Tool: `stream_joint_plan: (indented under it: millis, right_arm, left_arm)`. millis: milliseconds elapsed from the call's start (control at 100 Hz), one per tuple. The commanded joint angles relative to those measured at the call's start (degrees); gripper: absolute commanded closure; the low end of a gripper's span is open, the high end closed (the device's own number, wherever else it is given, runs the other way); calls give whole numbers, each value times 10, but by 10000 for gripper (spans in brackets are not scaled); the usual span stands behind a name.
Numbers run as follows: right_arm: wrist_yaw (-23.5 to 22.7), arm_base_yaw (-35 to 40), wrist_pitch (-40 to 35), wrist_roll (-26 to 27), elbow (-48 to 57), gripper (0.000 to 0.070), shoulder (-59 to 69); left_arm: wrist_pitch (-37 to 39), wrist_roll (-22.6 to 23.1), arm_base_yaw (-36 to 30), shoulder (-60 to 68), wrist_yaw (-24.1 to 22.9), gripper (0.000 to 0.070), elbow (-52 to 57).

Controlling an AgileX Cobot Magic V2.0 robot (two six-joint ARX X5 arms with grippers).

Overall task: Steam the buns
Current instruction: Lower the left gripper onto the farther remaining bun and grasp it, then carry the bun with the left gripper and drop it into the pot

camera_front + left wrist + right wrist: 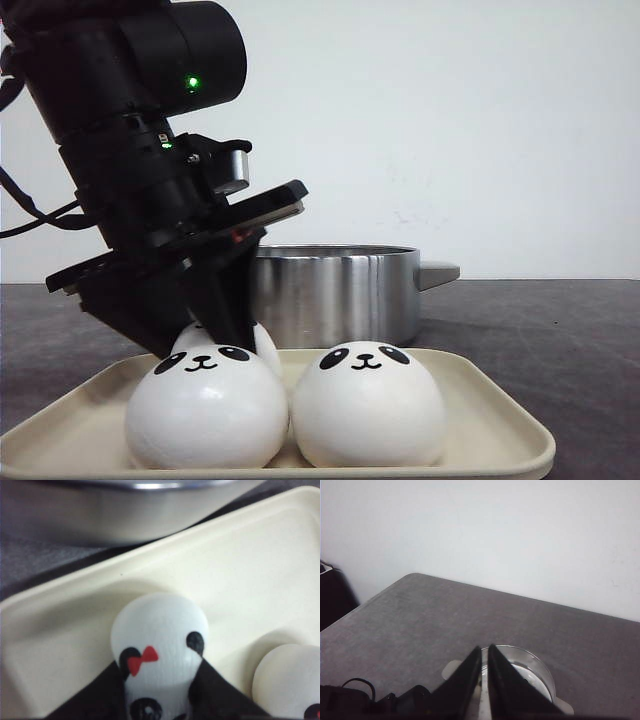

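Observation:
Two white panda-faced buns, one on the left (205, 410) and one on the right (367, 405), sit at the front of a cream tray (500, 420). Behind the left one, my left gripper (215, 325) is closing on a third bun (266, 347) down in the tray. In the left wrist view this bun (159, 630) has black ears and a red bow and is pinched between the black fingers (100, 700) of the left gripper (160, 662). Another bun (290, 680) shows beside it. My right gripper (484, 650) is shut and empty, high above the table. A fourth bun is not in view.
The steel pot (335, 290) with side handles stands right behind the tray, close to its far rim (260, 570), and its wall (125, 515) also shows in the left wrist view. The table is dark grey (560, 320), with a white wall behind.

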Motion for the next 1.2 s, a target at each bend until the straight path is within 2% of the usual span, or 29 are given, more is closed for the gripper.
stream_joint_plan:
  millis: [0,260,460,560,900,1190]
  right_arm:
    - [3,7,3,2,9,687,3]
    - [5,7,-1,1,9,687,3]
    - [5,7,0,1,9,687,3]
    - [12,7,0,-3,9,687,5]
    - [16,7,0,-9,9,687,15]
    - [15,7,-4,-1,8,687,18]
  left_arm:
    - [-14,1,-5,0,-5,690,10]
    - [-23,17,-10,-136,10,690,33]
    - [73,24,-2,-228,-90,690,38]
    - [119,44,19,-232,-93,690,39]
    - [168,52,93,-97,-78,690,87]
    - [150,52,134,68,-14,688,198]
